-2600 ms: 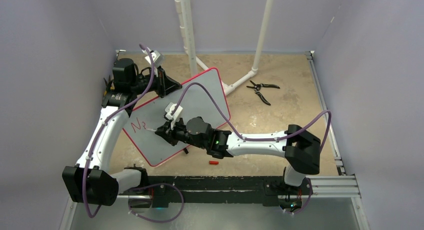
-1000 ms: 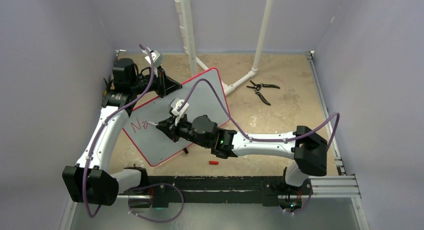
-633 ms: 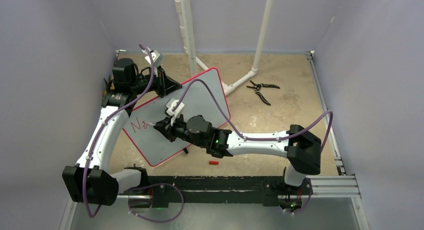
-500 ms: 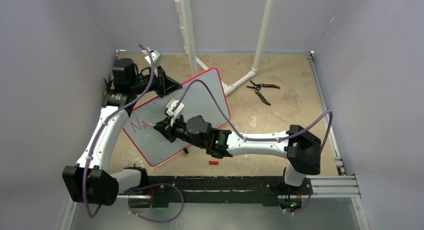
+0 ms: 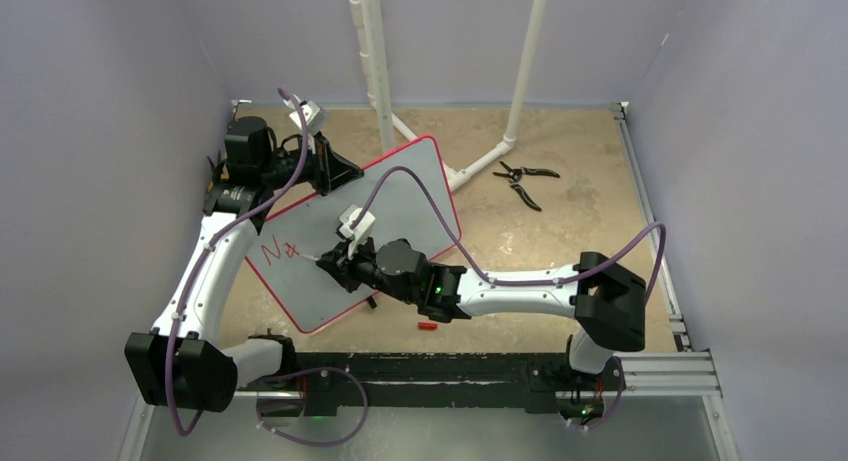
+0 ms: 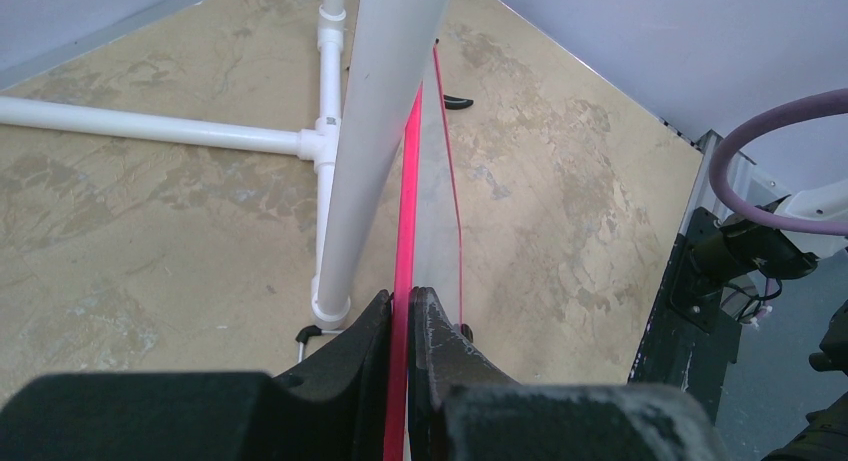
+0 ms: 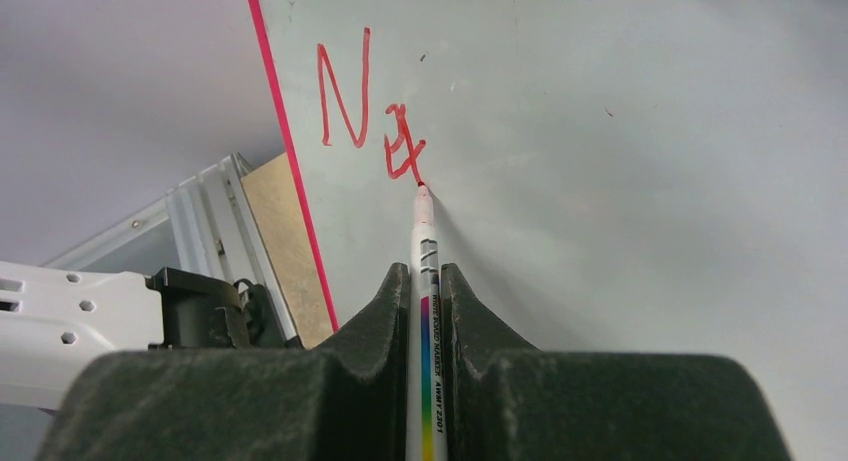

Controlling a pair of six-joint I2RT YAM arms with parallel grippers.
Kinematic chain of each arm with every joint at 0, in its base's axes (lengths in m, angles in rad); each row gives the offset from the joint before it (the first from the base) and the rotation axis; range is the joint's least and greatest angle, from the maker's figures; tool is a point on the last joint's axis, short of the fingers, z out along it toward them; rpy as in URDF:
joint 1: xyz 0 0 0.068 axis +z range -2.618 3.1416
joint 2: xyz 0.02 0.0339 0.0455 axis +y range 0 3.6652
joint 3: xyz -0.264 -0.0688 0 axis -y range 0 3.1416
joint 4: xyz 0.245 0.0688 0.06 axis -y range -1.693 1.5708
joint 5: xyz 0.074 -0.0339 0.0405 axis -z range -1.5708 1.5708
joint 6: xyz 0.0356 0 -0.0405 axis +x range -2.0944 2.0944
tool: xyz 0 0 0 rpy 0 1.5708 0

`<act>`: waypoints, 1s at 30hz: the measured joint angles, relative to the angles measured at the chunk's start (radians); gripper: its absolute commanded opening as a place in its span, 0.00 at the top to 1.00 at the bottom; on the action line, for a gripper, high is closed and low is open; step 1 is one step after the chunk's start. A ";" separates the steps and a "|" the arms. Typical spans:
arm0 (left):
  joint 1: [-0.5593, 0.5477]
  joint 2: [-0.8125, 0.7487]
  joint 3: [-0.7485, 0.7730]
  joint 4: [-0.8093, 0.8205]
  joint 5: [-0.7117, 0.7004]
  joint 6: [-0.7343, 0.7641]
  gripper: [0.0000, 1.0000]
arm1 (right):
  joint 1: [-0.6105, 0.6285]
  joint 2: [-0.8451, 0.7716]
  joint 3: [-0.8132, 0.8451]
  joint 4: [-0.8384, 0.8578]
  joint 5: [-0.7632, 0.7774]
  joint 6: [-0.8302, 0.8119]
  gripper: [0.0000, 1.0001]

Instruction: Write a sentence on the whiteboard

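**Top external view.** The whiteboard [image 5: 410, 196], red-rimmed, sits askew on the left half of the counter [image 5: 570, 241]. Its far corner is beside the white pipe frame [image 5: 372, 61].

- The left gripper [image 5: 333, 171] meets the board's far-left edge.
- The right gripper [image 5: 335, 265] hangs over the middle of the board. It holds a marker [image 5: 322, 256] aimed left at the sentence [image 5: 278, 249].
- The sentence is red lettering near the board's left edge: an "N" and one scrawled character after it.
- Only this view shows the whole pliers [image 5: 525, 179], lying on the counter well to the right of the board.
- It alone also shows a small red piece [image 5: 427, 326] on the counter below the right forearm.

**Left wrist view.** The board appears edge-on. The jaws stand almost together, pinched on its thin red rim. A pipe of the frame rises just beside the rim. No lettering is visible from here.

**Right wrist view.** This view gives detail too small to read from above.

- The jaws are clamped on the marker's barrel, which bears a rainbow stripe.
- The red tip touches the board at the lower end of the second character.
- That character is overwritten and cannot be read as a letter.
- The board's red rim runs just left of the "N".
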 measured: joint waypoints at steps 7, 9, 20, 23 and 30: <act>0.000 0.000 0.000 0.000 0.000 0.000 1.00 | 0.000 -0.003 0.000 0.002 0.009 0.000 1.00; 0.000 0.000 0.000 0.000 0.000 0.000 1.00 | 0.000 -0.004 0.000 0.005 0.012 -0.002 1.00; 0.000 0.000 0.000 0.000 0.000 0.000 1.00 | 0.000 -0.006 0.032 0.014 0.041 -0.026 1.00; 0.001 0.000 0.000 0.000 0.000 0.000 1.00 | 0.000 -0.006 0.035 0.019 0.050 -0.029 1.00; 0.002 0.000 0.000 0.000 0.001 0.000 1.00 | 0.000 -0.006 0.037 0.023 0.054 -0.030 1.00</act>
